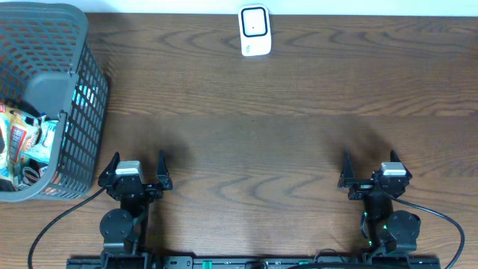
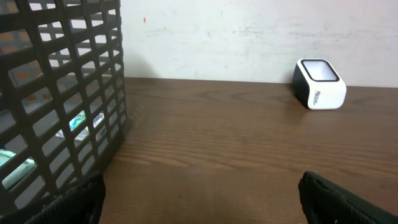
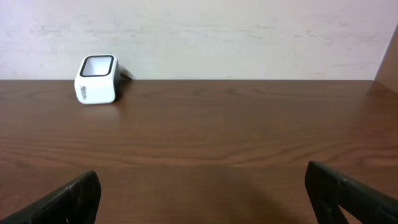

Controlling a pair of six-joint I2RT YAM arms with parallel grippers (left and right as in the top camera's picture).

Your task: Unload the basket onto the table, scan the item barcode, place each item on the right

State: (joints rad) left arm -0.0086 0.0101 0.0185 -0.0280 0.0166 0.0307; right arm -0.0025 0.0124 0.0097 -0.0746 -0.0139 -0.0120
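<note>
Left claw (image 1: 139, 155): black fingers spread wide, holding nothing, at the near edge of the desk.
Right claw (image 1: 370, 155): likewise fully parted and empty, well apart from its twin.
Desk (image 1: 254, 134): smooth dark-brown top, wood grain running left to right.
Basket (image 1: 86, 97): grey plastic lattice with rounded corners, at the left, near the left claw.
Packets (image 1: 19, 138): glossy printed wrappers heaped inside the basket; which way they point cannot be told.
Barcode scanner (image 1: 254, 31): rounded white box, dark window facing up, long axis near-to-far, mid far edge against the pale wall (image 3: 249, 37).
</note>
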